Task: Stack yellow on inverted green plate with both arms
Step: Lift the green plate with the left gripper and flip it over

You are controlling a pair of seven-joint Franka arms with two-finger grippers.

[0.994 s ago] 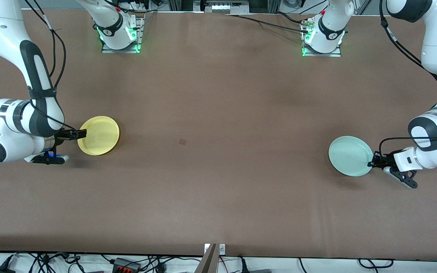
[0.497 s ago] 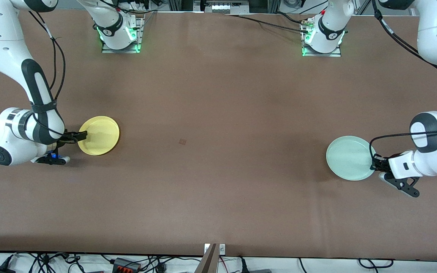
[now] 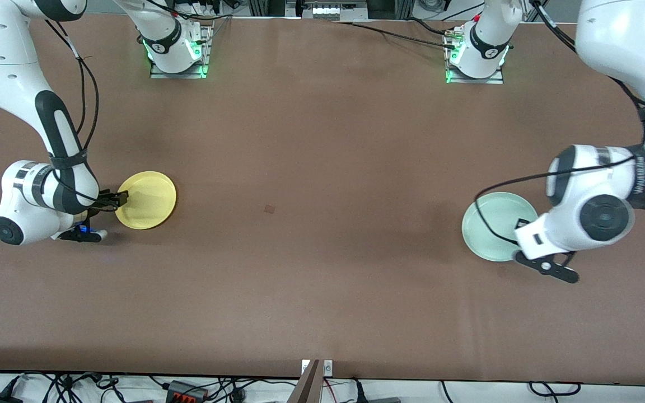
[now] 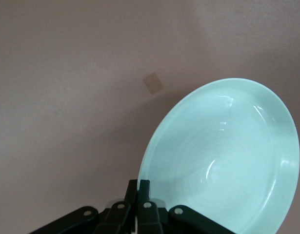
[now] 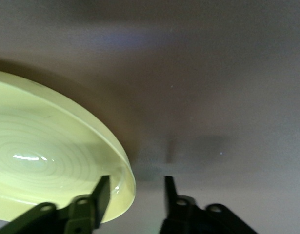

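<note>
Brown table (image 3: 311, 280). Round pale mint-green plastic plate (image 3: 487, 224) at left arm's end, lifted, tilted, pinched at rim by left gripper (image 4: 138, 187): flip step; next, finish inverting. Round pale yellow plastic plate (image 3: 149, 199) at right arm's end; right gripper (image 5: 135, 187) unclenched astride rim; next, clamp.

White arms (image 3: 14, 67), black joint bands
</note>
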